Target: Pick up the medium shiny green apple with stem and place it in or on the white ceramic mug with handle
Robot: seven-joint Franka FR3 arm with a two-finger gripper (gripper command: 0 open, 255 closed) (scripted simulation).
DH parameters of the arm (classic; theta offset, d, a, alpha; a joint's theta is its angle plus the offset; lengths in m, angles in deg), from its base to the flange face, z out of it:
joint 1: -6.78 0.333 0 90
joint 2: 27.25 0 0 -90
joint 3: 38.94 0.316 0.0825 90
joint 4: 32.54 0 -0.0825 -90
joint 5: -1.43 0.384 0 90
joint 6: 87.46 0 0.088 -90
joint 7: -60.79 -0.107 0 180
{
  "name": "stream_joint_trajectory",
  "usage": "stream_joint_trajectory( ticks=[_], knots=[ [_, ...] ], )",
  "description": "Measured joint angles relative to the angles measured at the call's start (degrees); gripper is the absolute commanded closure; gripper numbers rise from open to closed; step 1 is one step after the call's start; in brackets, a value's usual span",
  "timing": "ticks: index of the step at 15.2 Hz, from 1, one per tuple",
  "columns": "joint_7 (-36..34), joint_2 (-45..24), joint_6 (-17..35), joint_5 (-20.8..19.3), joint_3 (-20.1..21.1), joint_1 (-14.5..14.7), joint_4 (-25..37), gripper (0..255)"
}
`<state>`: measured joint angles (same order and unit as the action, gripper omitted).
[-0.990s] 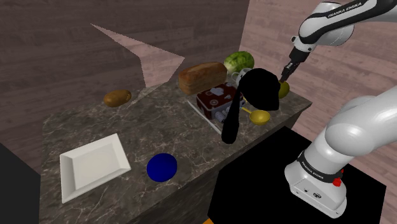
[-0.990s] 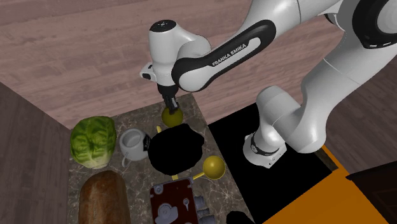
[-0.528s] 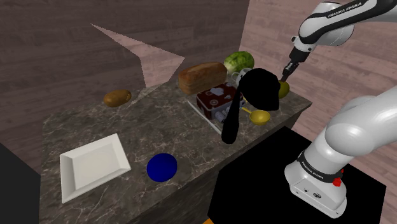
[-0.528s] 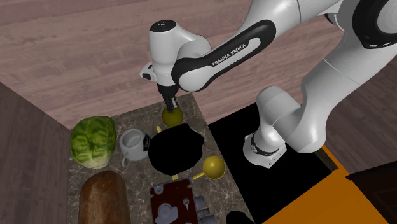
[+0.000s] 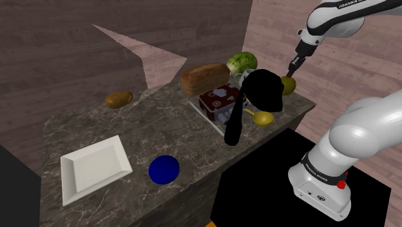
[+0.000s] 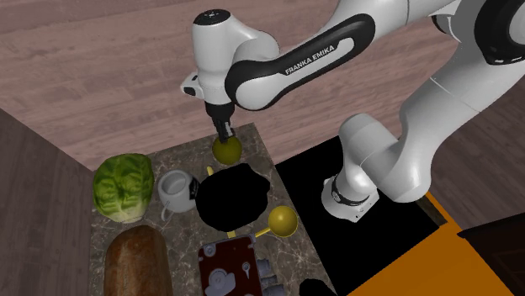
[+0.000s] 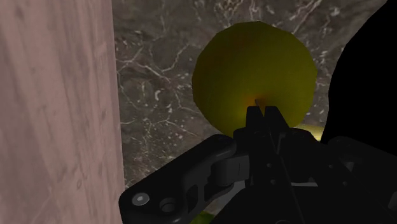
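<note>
The yellow-green apple (image 5: 288, 84) hangs just above the far right corner of the marble counter (image 5: 96, 129), beside a black shape (image 5: 260, 91). My gripper (image 5: 291, 71) comes down on the apple's top and is shut on it. In the second exterior view the gripper (image 6: 224, 134) sits right above the apple (image 6: 226, 150). In the wrist view the fingers meet at the top of the apple (image 7: 254, 67), with the gripper (image 7: 264, 114) clasped on it. The white mug (image 6: 174, 192) with a handle stands upright between the cabbage and the black shape. Its rim (image 5: 240, 77) peeks out behind that shape.
A green cabbage (image 6: 124, 187), a bread loaf (image 5: 204, 78), a red box (image 5: 219, 100) on a tray and a yellow scoop (image 6: 281, 220) crowd the counter near the mug. Farther along lie a brown potato (image 5: 119, 98), a white square plate (image 5: 95, 166) and a blue disc (image 5: 164, 169).
The arm has risen a little and the apple has come up with it, off the counter. Everything else on the counter is where it was.
</note>
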<state>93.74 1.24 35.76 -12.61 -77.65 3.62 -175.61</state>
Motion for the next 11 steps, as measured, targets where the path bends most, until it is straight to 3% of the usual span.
stream_joint_trajectory(
  ticks=[11],
  knots=[
    [-1.0,3.1,-9.1,0.4,3.0,-0.4,6.1,255]
  ],
)
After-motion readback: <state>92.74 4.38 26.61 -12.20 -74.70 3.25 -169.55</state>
